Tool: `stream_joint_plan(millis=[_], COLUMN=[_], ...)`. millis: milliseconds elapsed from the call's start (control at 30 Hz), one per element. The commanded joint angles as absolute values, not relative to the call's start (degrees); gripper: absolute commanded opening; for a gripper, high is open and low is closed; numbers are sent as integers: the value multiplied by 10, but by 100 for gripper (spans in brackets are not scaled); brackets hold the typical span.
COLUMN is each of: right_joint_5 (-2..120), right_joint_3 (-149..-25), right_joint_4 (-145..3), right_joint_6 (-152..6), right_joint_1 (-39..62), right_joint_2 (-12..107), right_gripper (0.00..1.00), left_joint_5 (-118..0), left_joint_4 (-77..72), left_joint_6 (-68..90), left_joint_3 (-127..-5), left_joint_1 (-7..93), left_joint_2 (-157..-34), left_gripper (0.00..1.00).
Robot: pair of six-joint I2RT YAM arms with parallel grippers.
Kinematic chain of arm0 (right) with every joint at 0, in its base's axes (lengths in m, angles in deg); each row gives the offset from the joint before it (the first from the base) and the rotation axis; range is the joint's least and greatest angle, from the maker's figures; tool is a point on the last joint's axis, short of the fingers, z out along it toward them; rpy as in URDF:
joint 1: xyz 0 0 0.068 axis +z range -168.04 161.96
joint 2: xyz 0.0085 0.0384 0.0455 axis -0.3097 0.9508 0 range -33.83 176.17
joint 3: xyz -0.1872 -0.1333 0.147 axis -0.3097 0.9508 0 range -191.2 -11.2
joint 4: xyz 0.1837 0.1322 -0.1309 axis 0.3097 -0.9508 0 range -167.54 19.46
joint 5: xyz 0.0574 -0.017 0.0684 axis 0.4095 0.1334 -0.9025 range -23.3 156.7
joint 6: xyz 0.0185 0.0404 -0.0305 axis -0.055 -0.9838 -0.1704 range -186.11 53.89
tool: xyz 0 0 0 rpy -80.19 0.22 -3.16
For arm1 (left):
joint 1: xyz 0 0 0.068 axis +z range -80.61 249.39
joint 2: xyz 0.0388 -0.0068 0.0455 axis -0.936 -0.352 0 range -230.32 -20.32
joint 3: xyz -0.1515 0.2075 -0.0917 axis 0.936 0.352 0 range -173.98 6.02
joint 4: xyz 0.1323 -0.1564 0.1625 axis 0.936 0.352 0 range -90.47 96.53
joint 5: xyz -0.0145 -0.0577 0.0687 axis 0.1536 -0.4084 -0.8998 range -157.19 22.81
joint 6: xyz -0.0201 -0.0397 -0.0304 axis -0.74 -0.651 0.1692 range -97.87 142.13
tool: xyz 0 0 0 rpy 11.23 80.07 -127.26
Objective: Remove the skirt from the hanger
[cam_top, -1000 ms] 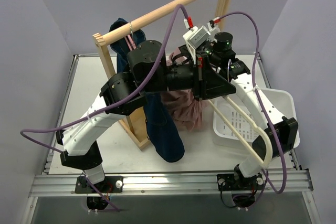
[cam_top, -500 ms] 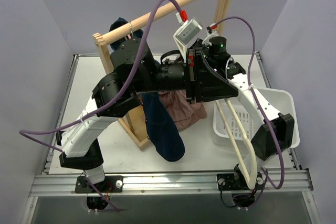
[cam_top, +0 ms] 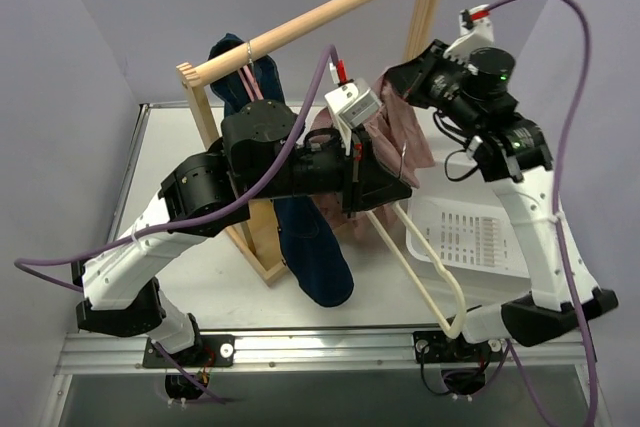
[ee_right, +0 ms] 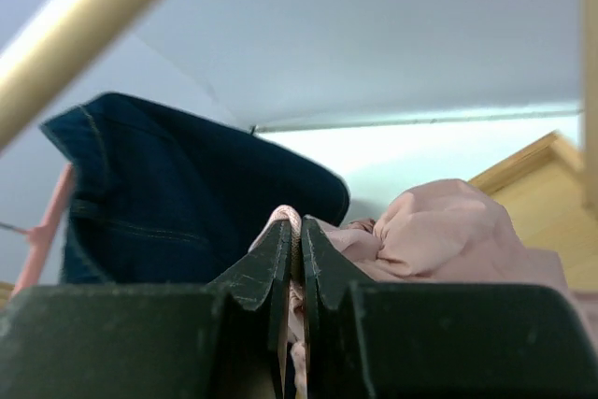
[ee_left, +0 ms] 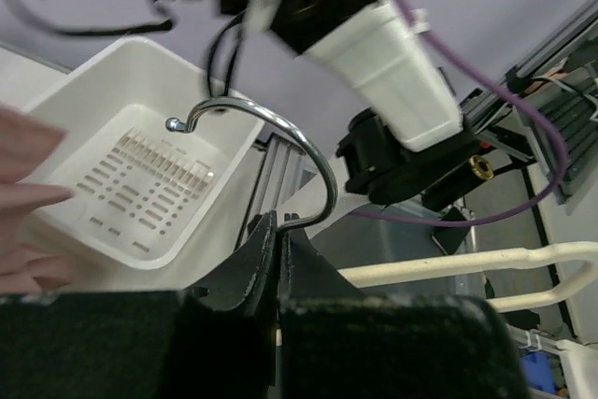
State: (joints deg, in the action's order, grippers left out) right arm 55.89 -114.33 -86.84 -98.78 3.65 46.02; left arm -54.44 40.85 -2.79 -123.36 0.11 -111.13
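Pink skirt [cam_top: 412, 137] pinched by right gripper [ee_right: 296, 231], hanger [ee_left: 448, 264] clamped by left gripper [ee_left: 277, 233], denim garment [cam_top: 312, 247] hanging just beside.

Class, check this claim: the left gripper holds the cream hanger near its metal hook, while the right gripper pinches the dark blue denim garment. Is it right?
Not quite. The right gripper pinches the pink skirt, not the denim garment, as the right wrist view shows. The rest stands.

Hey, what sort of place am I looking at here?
Probably a robot test cell staged as a laundry corner: plain lavender wall panels box in a white tabletop, with a light wooden garment rack and a white perforated plastic laundry basket.
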Motion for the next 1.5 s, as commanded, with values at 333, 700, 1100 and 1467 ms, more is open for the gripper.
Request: stream_joint_plan(millis=[333,700,1100,1467], right_joint_5=[758,887,1089,1181], right_joint_3=[-1424,-1397,-1400,-1237], right_joint_4=[-1095,-1140,-1191,-1178], right_joint_6=[-855,-814,-773,-805], right_joint_1=[32,36,69,158], right_joint_2=[405,335,287,221], right_gripper=[0,0,0,0], left_joint_5=[-599,-598,-597,-596], left_joint_4=[381,368,365,362], left_joint_6=[29,23,23,20], left_joint_3=[-1132,-1101,-1090,-1081], left_joint_1=[2,2,2,2], left_joint_2=[-1063,-1063,-1063,-1062], left_gripper=[2,2,2,2])
